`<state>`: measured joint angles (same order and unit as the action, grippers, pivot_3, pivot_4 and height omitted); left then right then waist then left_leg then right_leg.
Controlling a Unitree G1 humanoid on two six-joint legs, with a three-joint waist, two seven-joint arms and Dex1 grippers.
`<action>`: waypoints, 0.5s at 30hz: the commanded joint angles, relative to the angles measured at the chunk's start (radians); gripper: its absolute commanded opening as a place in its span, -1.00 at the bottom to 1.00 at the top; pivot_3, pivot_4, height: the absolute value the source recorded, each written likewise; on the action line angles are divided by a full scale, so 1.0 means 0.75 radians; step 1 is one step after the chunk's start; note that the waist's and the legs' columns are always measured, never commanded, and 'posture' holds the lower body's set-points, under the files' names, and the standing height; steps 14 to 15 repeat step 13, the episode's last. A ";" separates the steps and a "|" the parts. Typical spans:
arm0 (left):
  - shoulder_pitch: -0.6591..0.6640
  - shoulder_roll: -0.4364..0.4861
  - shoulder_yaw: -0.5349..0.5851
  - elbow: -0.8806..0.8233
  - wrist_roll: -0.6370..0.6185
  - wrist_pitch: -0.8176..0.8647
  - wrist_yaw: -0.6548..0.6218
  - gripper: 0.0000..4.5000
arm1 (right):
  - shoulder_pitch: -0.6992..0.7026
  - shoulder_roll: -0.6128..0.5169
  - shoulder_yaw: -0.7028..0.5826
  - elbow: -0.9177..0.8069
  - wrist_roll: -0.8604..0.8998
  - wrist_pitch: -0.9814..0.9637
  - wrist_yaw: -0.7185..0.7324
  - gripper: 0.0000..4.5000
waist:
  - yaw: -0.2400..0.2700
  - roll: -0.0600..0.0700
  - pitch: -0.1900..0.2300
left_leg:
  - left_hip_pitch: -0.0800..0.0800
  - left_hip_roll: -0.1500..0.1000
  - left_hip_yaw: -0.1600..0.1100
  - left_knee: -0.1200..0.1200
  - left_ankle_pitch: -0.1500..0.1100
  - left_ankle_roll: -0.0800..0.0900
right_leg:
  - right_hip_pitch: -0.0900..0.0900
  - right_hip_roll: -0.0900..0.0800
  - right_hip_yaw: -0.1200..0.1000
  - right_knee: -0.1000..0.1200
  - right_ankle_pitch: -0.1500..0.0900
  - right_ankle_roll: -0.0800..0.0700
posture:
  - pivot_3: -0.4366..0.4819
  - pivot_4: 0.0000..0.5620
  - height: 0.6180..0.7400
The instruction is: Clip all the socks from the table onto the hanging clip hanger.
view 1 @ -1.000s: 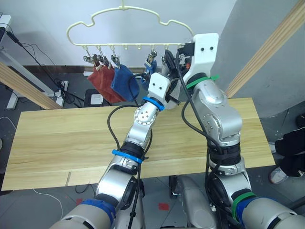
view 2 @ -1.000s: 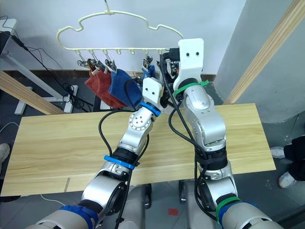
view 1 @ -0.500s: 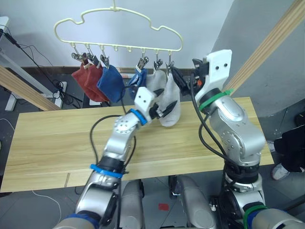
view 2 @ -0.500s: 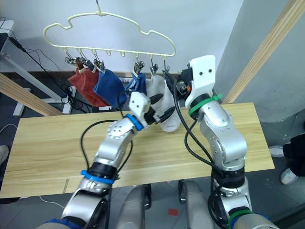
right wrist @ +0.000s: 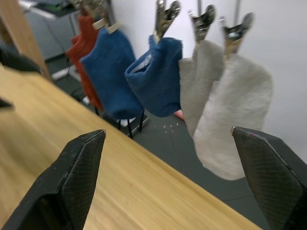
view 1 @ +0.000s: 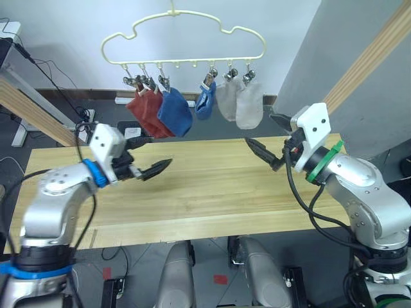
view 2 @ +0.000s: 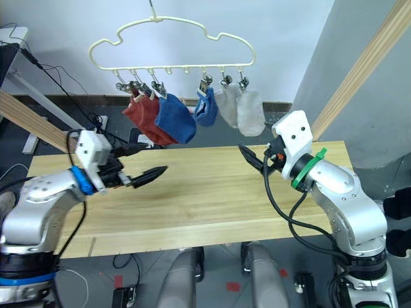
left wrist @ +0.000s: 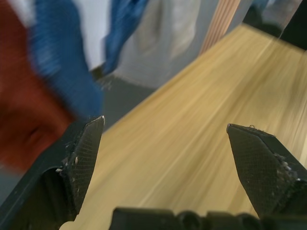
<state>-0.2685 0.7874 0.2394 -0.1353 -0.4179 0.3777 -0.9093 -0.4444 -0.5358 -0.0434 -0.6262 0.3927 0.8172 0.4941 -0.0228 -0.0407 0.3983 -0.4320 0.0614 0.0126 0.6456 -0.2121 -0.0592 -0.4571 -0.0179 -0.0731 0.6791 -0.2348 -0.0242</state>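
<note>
**Six socks on the clips, both my tools wide open over the worktop**

The worktop [view 1: 212,192] is a long plank of light wood with the grain running along it. Behind it stands a pale wall above a dark floor, with cables [view 1: 77,119] trailing on the floor at the far left. A thick wooden rail [view 1: 32,112] slants in from the left, and another [view 1: 369,61] rises at the right beside a grey wall.

My left tool [view 1: 148,156] hangs above the left part of the worktop, its two black fingers spread wide and gripping nothing. Above and beyond the far edge hangs the clip hanger [view 1: 183,48], a pale yellow cloud outline with a row of clips on its bottom bar. From left to right the clips carry two rust red socks [view 1: 142,112], overlapping, a blue sock [view 1: 174,114] against them, a smaller bunched blue sock [view 1: 205,106], then two light grey socks [view 1: 241,106] side by side. All hang clear of the wood. My right tool [view 1: 266,141] sits over the right part, near the far edge and below the grey pair, fingers [right wrist: 79,177] likewise spread wide and empty.

Between the two tools lies a broad stretch of plank.
</note>
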 commanded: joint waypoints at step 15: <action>0.037 0.114 0.127 0.123 0.086 0.020 0.134 1.00 | 0.227 -0.323 -0.252 0.047 0.146 -0.186 0.329 0.99 | 0.049 -0.006 -0.148 | 0.000 -0.004 0.000 0.000 -0.001 0.001 | 0.003 0.002 -0.002 -0.007 0.001 0.001 | 0.06 -0.49 1.00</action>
